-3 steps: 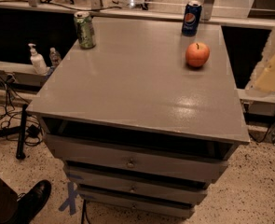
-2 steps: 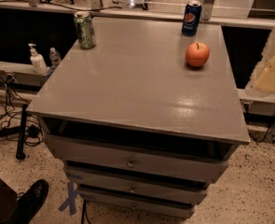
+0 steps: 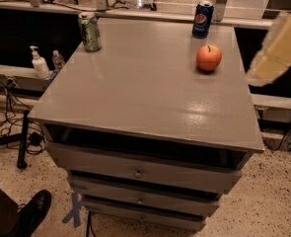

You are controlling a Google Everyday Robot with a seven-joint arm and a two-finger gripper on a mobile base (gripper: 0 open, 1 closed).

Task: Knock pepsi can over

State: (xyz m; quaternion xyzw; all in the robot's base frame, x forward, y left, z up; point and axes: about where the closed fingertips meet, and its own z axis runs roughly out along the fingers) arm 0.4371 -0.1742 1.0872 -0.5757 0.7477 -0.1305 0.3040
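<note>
Pepsi can [image 3: 202, 19] upright near apple [image 3: 208, 58], logo forward; pincer [image 3: 278, 48] at right edge, state untellable.

smooth, semi-glossy cabinet top [image 3: 145, 93]; matt pale hand [image 3: 277, 51] at the right edge.

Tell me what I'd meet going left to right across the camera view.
From the left: pump bottle → small bottle → pale green can → pepsi can → end effector, at the right edge beyond the cabinet. I skip the apple: it roughly lines up below the pepsi can.
</note>
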